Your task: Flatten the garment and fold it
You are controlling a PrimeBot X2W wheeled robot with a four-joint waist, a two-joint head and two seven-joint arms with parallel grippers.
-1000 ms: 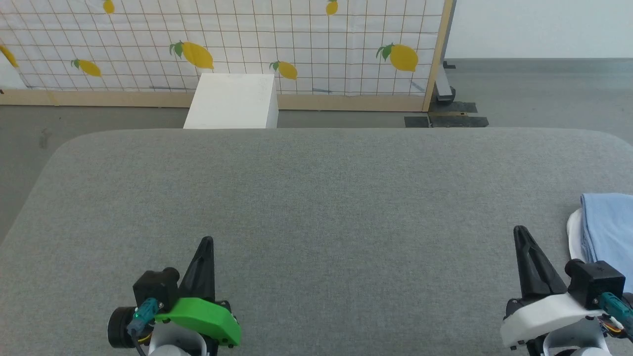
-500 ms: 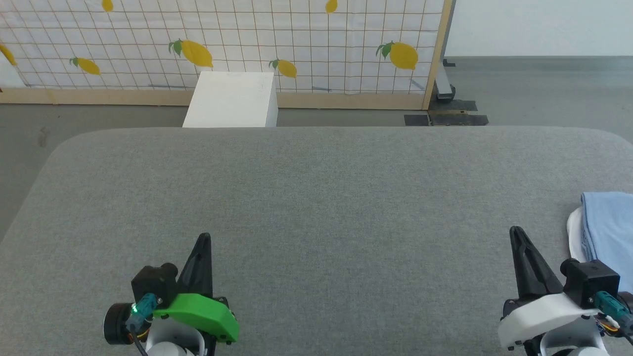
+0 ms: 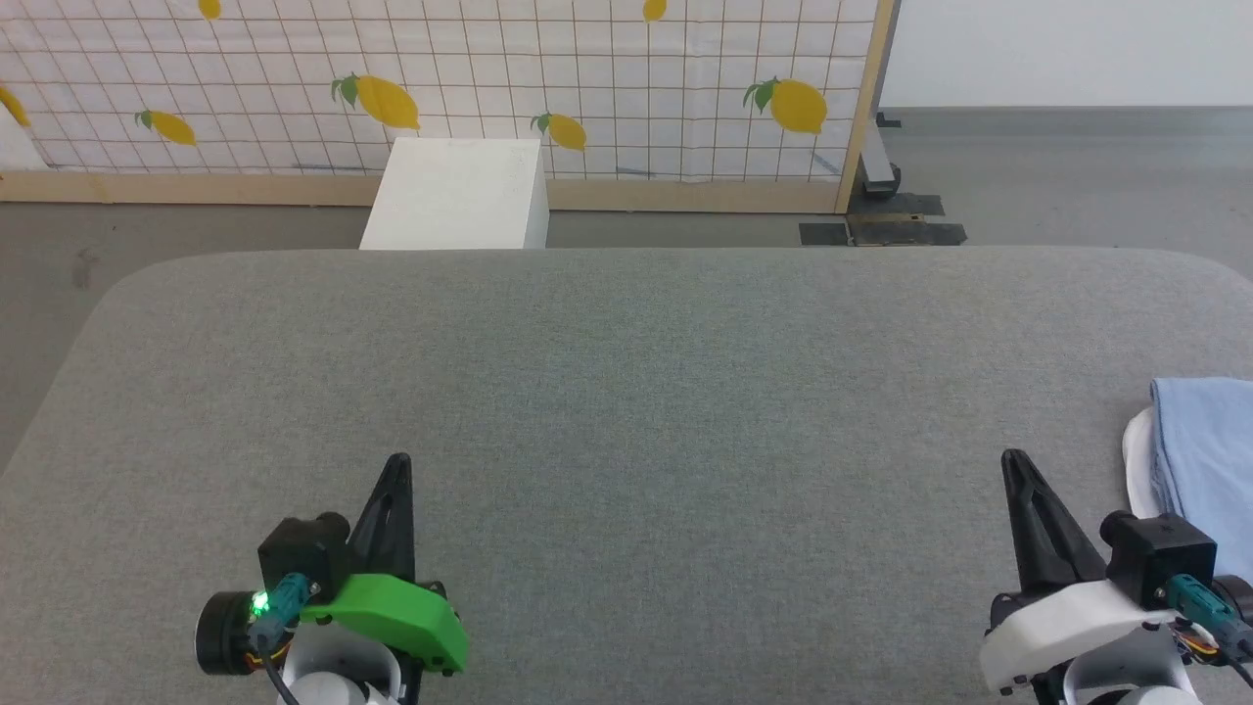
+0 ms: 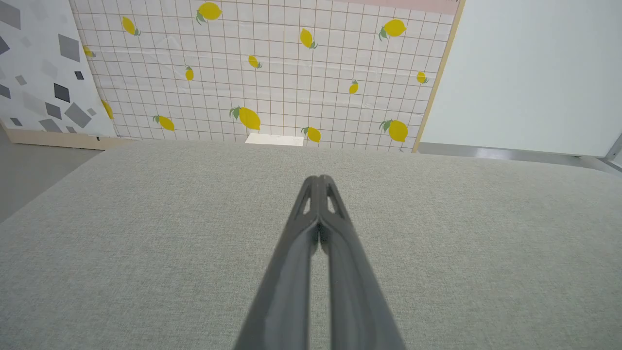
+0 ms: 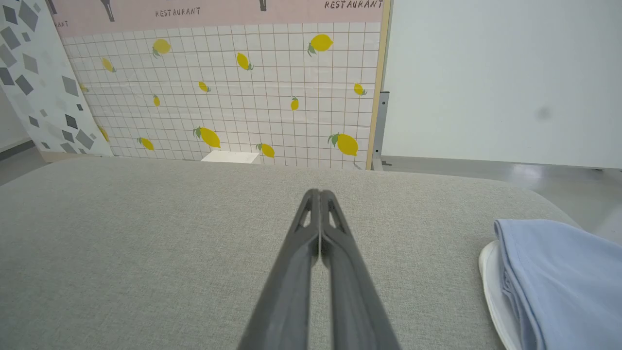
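Garment (image 3: 1209, 446) cut off at rt edge of head view; left claw (image 3: 399, 462) & right claw (image 3: 1009, 457) both clenched.

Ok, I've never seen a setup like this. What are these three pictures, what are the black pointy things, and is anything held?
This is a two-armed robot at a grey padded table. The picture showing both arms looks down from its head camera. The black points are its left gripper and right gripper, each with two long fingers pressed shut. The other two pictures come from wrist cameras looking along those fingers. Nothing is held. A light blue garment, with white fabric at its edge, lies at the table's right end, near the right gripper but apart from it. Behind stand a white box and a lemon-patterned screen.
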